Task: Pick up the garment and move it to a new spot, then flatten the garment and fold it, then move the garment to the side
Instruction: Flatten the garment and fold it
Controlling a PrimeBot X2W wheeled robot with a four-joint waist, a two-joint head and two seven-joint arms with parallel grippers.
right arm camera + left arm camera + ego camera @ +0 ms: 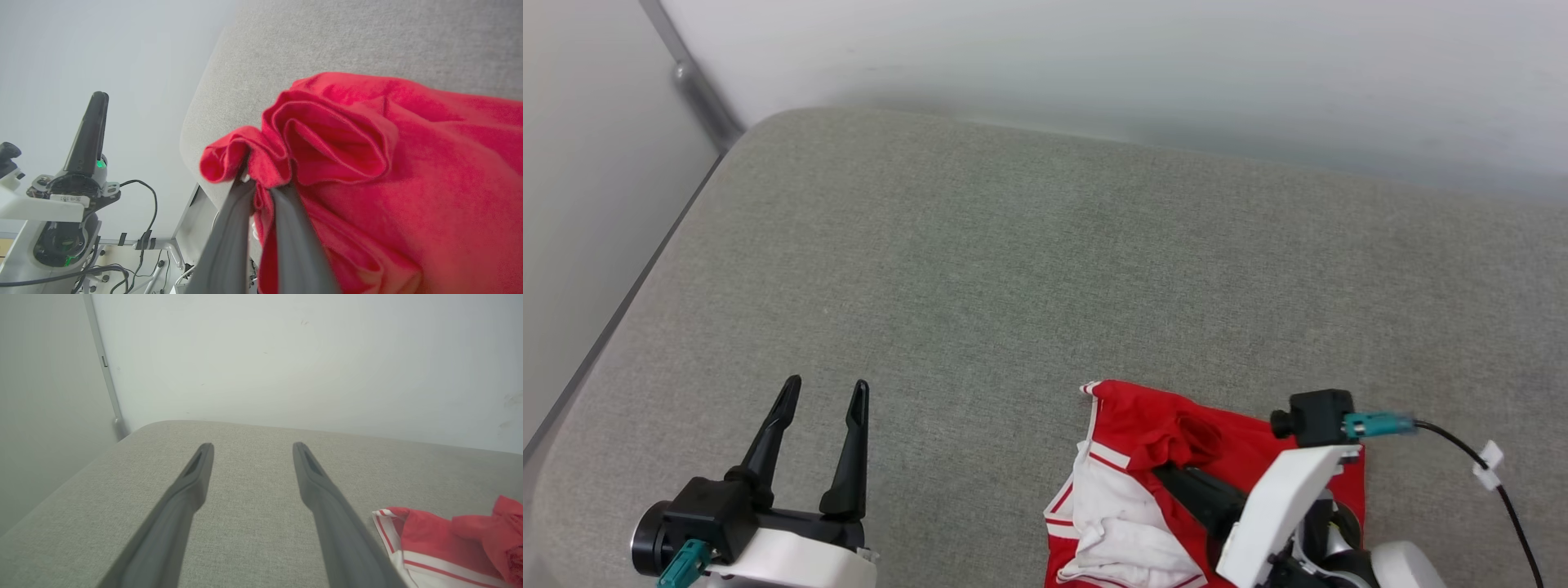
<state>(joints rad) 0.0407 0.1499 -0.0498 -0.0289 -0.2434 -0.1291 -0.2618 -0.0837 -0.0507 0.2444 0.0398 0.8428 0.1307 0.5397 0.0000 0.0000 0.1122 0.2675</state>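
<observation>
Presently, by bulk, largest first.

1. Grey padded surface (pixel 1013 269): across nearly all of the head view, rounded corner at upper left, pale wall along the top edge.

2. The garment (pixel 1127 416): crumpled heap at bottom centre-right of the head view, cut off by the lower edge. Red cloth uppermost and to the right; white sleeve with red-striped trim bunched at the heap's lower left. No long axis to be read from so rumpled a pile. In the left wrist view, tucked into the lower right corner.

3. Right gripper (pixel 1168 474): entering from the lower right, fingers aimed up and left, pressed nearly together, pinching a gathered red fold near the middle of the heap. In the right wrist view, puckered cloth standing up around the tips.

4. Left gripper (pixel 826 384): lower left of the head view, fingers spread wide, pointing up the frame, holding nothing, well apart from the heap off to its right.

Governing relation: right arm nearer by far, already on the cloth; bulk of the heap down and around the pinch; open cushion up and left of it. Probably laying the pinched fold down over the white part and letting go, with some risk of so small a pinch slipping.
</observation>
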